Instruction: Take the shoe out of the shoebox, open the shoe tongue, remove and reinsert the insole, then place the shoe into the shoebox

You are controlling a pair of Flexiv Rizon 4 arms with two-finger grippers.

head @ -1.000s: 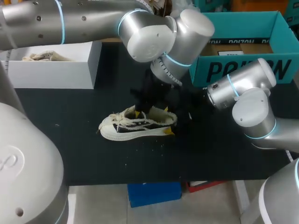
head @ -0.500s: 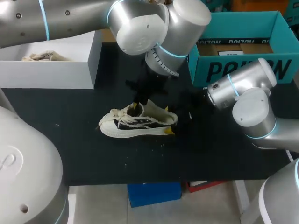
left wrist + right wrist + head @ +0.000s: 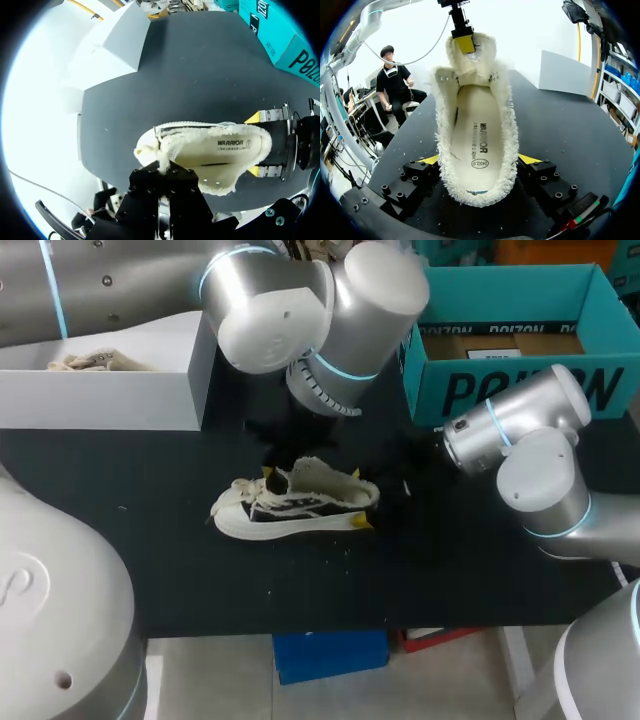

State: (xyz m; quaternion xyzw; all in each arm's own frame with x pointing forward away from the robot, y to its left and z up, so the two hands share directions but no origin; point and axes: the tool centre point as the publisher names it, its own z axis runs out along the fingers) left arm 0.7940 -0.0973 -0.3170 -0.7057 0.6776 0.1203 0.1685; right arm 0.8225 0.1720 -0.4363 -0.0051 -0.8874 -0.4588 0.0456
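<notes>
Shoe (image 3: 295,508) lies on the surface (image 3: 450,570), outside the box (image 3: 520,390). It is clamped at the back by the right claw (image 3: 479,165). The tongue (image 3: 470,62) is pinched in the closed left claw (image 3: 465,44). Risk: the tongue may slip free, or the shoe be dragged, if it is pulled harder than it is held.

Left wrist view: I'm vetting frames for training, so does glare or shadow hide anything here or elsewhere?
Left wrist view: glare washes out the white box, but the shoe reads clearly. Right wrist view: bright backlight behind the tongue. Head view: the left gripper is nearly lost against the black table.
</notes>
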